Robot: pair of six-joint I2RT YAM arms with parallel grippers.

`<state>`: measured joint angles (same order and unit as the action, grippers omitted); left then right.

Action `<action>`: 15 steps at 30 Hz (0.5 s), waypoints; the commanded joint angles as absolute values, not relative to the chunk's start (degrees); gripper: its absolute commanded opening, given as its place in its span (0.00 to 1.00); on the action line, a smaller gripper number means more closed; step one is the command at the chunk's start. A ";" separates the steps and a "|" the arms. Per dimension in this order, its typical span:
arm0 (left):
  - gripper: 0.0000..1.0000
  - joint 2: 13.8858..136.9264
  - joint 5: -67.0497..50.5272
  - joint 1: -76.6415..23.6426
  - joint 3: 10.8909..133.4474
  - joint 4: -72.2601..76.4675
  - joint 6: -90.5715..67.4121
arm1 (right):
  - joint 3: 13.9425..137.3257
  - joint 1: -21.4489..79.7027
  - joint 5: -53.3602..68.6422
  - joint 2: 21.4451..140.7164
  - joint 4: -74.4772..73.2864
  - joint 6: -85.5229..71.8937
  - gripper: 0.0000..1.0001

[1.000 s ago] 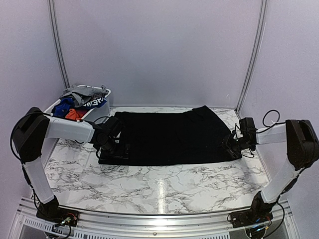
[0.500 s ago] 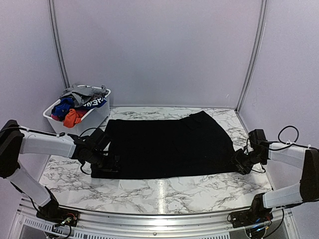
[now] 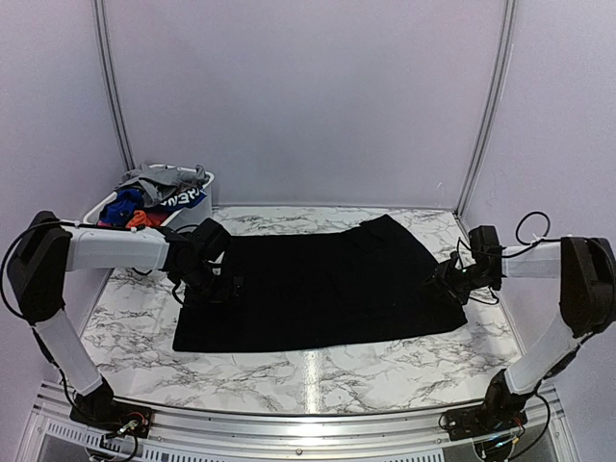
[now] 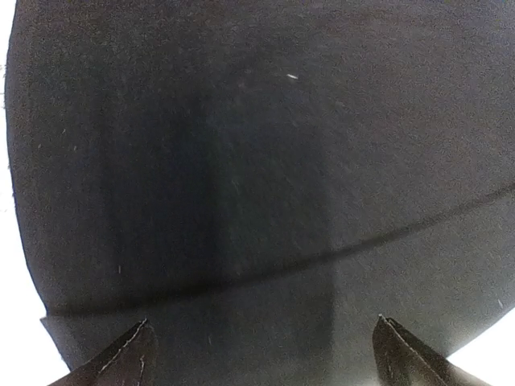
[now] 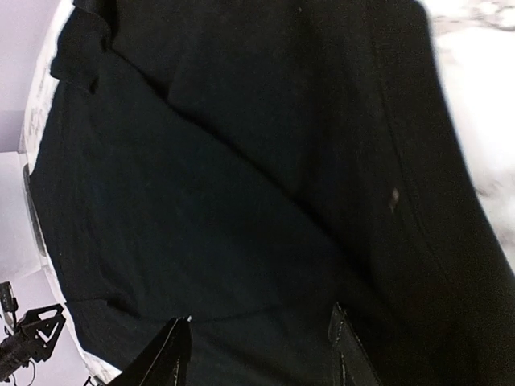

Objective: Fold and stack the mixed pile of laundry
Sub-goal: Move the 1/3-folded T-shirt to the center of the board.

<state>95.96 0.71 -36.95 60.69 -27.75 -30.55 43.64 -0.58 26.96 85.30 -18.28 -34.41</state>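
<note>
A large black garment point(image 3: 327, 284) lies spread flat across the middle of the marble table. My left gripper point(image 3: 219, 287) is open, low over the garment's left part, and black cloth point(image 4: 257, 161) fills its wrist view between the spread fingertips point(image 4: 143, 330). My right gripper point(image 3: 445, 282) is open over the garment's right edge, with folds of black cloth point(image 5: 241, 161) under it. The rest of the laundry pile point(image 3: 154, 192) sits in the basket: a grey shirt point(image 3: 154, 176), a blue piece point(image 3: 120, 207) and an orange-red piece point(image 3: 142, 219).
A white plastic basket point(image 3: 208, 179) stands at the back left corner, just behind my left arm. Bare marble table point(image 3: 318, 371) shows between the garment's near edge and the arm bases. Purple walls close in the back and sides.
Half a second ago both grippers were at the garment's near corners, drawing it toward the front. Now both have moved back slightly over the cloth. The garment stays lying nearer.
</note>
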 commanded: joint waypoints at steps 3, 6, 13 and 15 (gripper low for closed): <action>0.96 102.58 3.08 -36.04 63.15 -31.11 -30.20 | 46.28 -0.18 28.21 94.31 -14.25 -33.03 0.55; 0.96 103.05 2.79 -36.04 61.93 -31.24 -29.65 | 42.62 -0.18 25.92 93.53 -16.26 -35.99 0.55; 0.96 100.25 0.62 -36.41 55.23 -30.05 -29.19 | 28.33 -0.15 23.25 81.76 -21.21 -43.12 0.55; 0.95 98.83 0.27 -36.90 51.99 -29.74 -29.38 | 25.10 -0.18 22.53 77.95 -23.85 -43.83 0.55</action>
